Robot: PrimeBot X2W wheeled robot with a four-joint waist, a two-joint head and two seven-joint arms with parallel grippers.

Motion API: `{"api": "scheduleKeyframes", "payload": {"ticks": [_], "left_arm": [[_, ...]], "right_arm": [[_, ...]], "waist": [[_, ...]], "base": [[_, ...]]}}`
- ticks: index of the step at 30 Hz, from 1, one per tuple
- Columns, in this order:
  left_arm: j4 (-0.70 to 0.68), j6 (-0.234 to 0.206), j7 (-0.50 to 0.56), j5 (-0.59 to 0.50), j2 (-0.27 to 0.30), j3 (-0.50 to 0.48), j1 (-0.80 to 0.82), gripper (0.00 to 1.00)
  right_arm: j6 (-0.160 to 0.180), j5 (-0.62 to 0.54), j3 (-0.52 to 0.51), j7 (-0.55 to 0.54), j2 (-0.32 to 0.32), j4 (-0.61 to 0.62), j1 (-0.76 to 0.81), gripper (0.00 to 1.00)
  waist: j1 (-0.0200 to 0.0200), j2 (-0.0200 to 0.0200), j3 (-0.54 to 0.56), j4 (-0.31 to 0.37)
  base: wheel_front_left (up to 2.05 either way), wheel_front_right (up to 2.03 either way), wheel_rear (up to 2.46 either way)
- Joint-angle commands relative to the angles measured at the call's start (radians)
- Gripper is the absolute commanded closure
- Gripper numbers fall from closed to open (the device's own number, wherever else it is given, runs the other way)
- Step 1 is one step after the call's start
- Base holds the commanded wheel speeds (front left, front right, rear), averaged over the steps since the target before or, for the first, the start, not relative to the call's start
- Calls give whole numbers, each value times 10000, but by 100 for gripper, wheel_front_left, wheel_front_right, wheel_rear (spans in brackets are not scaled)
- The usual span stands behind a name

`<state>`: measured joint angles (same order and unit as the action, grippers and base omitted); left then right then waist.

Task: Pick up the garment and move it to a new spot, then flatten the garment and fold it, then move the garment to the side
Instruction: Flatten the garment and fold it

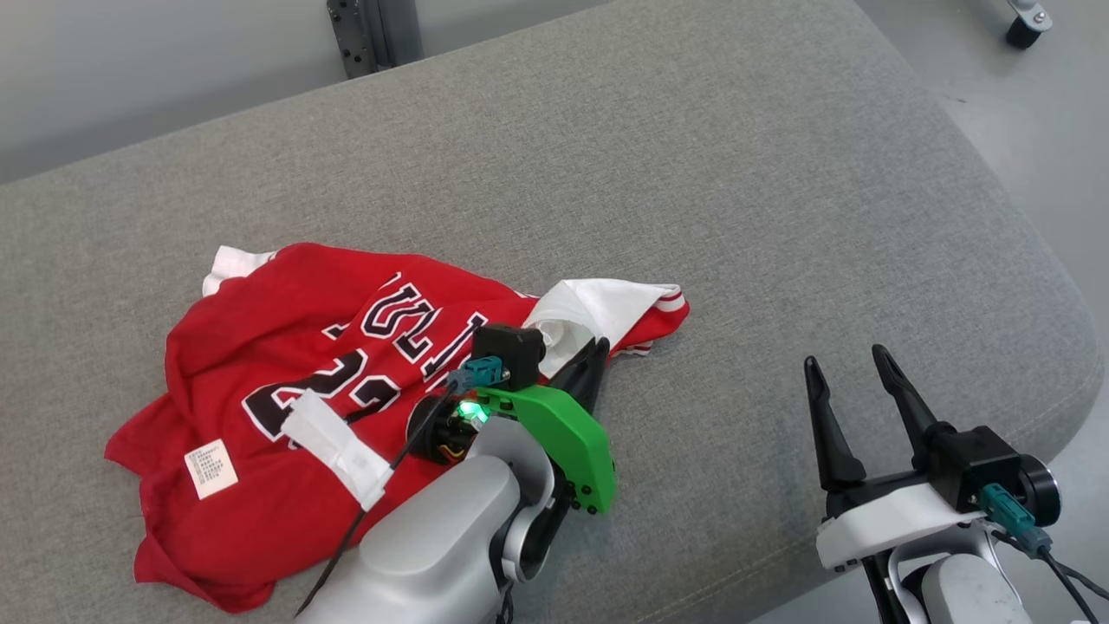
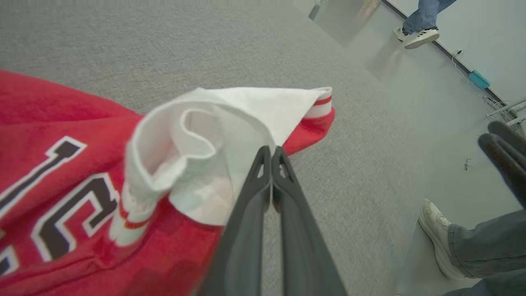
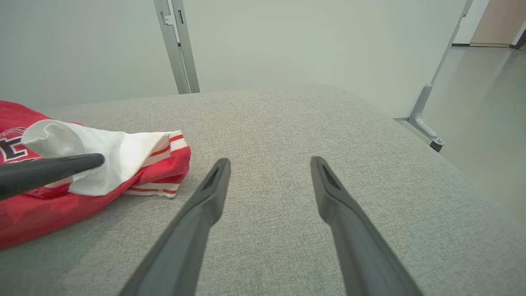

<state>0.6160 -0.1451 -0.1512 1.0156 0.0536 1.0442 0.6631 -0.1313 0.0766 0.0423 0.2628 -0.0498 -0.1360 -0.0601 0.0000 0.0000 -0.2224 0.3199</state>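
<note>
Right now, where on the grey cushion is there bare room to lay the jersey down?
The widest bare stretch of the cushion runs behind and right of the jersey, out to its rounded edge. A bare strip lies between the jersey and the open right gripper. The near left is crowded: crumpled jersey, left gripper at it.

The garment (image 1: 286, 347) is soft red cloth, matt and creased, with a thin white lining and flat black-and-white lettering. Its white care label (image 1: 210, 469) looks papery. The padded surface (image 1: 693, 173) beneath is covered in coarse grey woven fabric. The left gripper (image 2: 271, 150) and right gripper (image 1: 845, 357) have fingers of matt dark plastic. A bracket (image 1: 563, 433) of shiny green plastic sits against the left arm's smooth, satin silver shell (image 1: 433, 546). The floor (image 1: 1022, 104) is smooth and faintly glossy. A post (image 3: 176, 45) looks like brushed metal.
</note>
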Motion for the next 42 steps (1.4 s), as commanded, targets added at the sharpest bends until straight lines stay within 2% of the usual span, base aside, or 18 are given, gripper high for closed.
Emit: {"api": "scheduleKeyframes", "payload": {"ticks": [1, 7, 14, 18, 20, 21, 22, 23, 24, 29, 33, 36, 40, 41, 42], "left_arm": [[-133, -39, -43, 103, 60, -7, -206, 100], [-1250, 42, -35, 366, 70, -78, -545, 100], [-3094, -71, 373, 1012, 0, 169, -963, 100], [-3808, -48, 686, 1908, -18, 230, -1339, 100], [-3840, -217, 828, 2108, -13, 460, -1325, 100], [-3684, -342, 958, 2299, 3, 532, -1456, 84], [-3450, -494, 1002, 2284, 13, 617, -1474, 54], [-3212, -595, 957, 2182, 8, 680, -1397, 15], [-2988, -645, 999, 2207, -7, 750, -1412, 0], [-2472, -281, 1519, 2321, 54, 1249, -1492, 0], [-2810, 30, 1660, 1778, 584, 1698, -1317, 0], [-3527, 132, 1768, 1522, 1249, 1838, -1321, 0], [-4805, -221, 1613, 1339, 2412, 1644, -1625, 0], [-5441, -616, 1368, 1367, 2966, 1333, -1827, 0], [-5772, -834, 1212, 1452, 3244, 1123, -1956, 0]], "right_arm": [[10, 71, -33, 31, -14, 0, 101, 0], [10, 63, -71, 31, -14, 27, 83, 0], [10, 51, -10, 31, -14, 0, -114, 0], [10, 137, 118, 31, -14, 15, -227, 0], [10, 184, 156, 31, -18, -2, -267, 0], [10, 208, 157, 31, -15, -7, -273, 0], [10, 225, 181, 31, -12, -32, -266, 0], [10, 260, 222, 31, -7, -39, -273, 0], [10, 281, 240, 31, -7, -33, -287, 0], [10, 318, 98, 31, -12, -32, -209, 0], [10, 133, -84, 31, -12, 19, -111, 0], [10, -52, -164, 31, -17, 43, -37, 0], [10, -295, -221, 31, -15, 104, 108, 0], [10, -399, -213, 31, -15, 121, 168, 0], [10, -453, -212, 31, -17, 128, 190, 0]], "waist": [[0, 0, 13, -9], [0, 0, 37, -38], [0, 0, -113, -1], [0, 0, -308, 137], [0, 0, -443, 208], [0, 0, -500, 225], [0, 0, -563, 250], [0, 0, -626, 284], [0, 0, -668, 310], [0, 0, -759, 258], [0, 0, -575, -13], [0, 0, -313, -302], [0, 0, 99, -727], [0, 0, 276, -911], [0, 0, 360, -1008]], "base": [[0, 0, 0], [0, 0, 0], [0, 0, 0], [0, 0, 0], [0, 0, 0], [0, 0, 0], [0, 0, 0], [0, 0, 0], [0, 0, 0], [0, 0, 0], [0, 0, 0], [0, 0, 0], [0, 0, 0], [0, 0, 0], [0, 0, 0]]}}
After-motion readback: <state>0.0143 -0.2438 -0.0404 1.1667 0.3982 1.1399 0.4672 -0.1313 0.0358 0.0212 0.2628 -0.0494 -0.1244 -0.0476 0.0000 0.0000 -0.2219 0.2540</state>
